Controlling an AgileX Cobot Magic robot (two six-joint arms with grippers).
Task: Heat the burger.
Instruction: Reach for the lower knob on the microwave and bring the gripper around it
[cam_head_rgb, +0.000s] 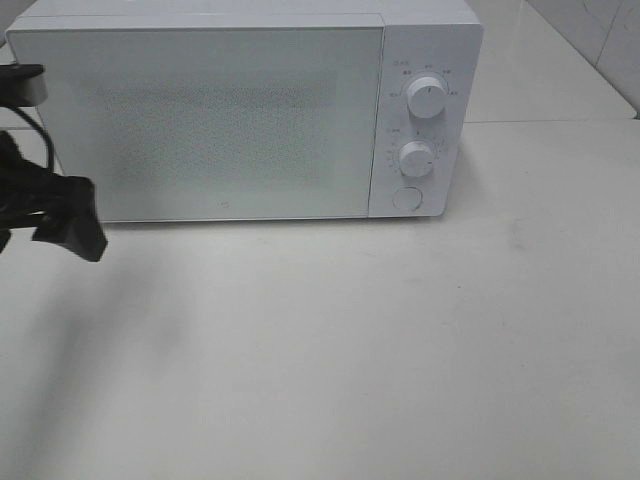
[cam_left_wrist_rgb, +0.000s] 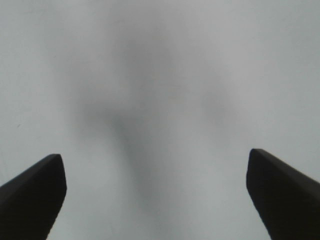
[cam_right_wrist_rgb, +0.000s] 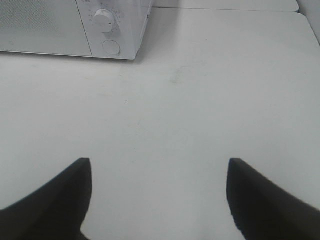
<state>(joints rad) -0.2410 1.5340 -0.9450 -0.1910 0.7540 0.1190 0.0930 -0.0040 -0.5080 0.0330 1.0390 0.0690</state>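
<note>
- White tabletop (cam_head_rgb: 400, 350) fills most of every view, pale and bare apart from one appliance, with tiled wall glimpsed at the upper right of the high view.
- The left gripper (cam_left_wrist_rgb: 155, 156) is seen with its jaws spread wide, and nothing is held between them; only blurred grey surface and a soft shadow are shown past the fingers.
- In the high view this arm is found at the far left edge of the frame, just beside the left end of the microwave (cam_head_rgb: 240, 20), on the door's hinge side.
- The right gripper (cam_right_wrist_rgb: 159, 162) is likewise held well open and empty, hovering over bare table and kept well apart from the appliance, judged to be out of the way.
- The door (cam_head_rgb: 200, 120) is shut flush, and its dotted window is too hazy to be seen through.
- At the right of the panel an upper dial (cam_head_rgb: 428, 97), a lower dial (cam_head_rgb: 416, 158) and a round button (cam_head_rgb: 406, 198) are stacked.
- The burger is shown in no view; it is presumably behind the shut door, so its facing and long axis cannot be told.
- If so, setting a dial is judged to be what remains.
</note>
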